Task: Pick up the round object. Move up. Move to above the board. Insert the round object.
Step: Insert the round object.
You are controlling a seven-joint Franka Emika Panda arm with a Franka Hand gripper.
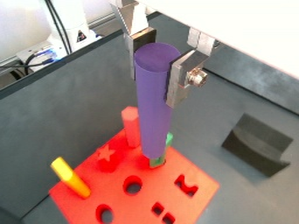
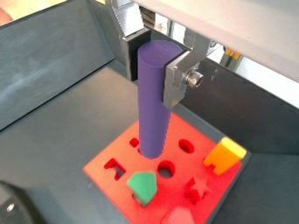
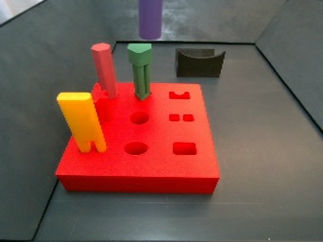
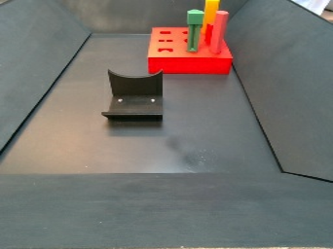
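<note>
Wrist views: the gripper (image 1: 160,54) (image 2: 158,61), its jaws closed on the tall purple cylindrical peg (image 1: 152,105) (image 2: 155,101), holds it upright over the thick red rectangular board (image 1: 128,188) (image 2: 117,162); whether its lower end enters a hole cannot be told.

Side views: the purple peg (image 3: 150,16) hangs above the board (image 3: 158,165) (image 4: 189,64), which carries a yellow slotted block (image 3: 79,121), a pinkish-red faceted peg (image 3: 102,70) and a green triangular-topped peg (image 3: 140,69). The board lies by the table's far edge; the dark L-shaped fixture (image 4: 132,95) stands mid-table.
</note>
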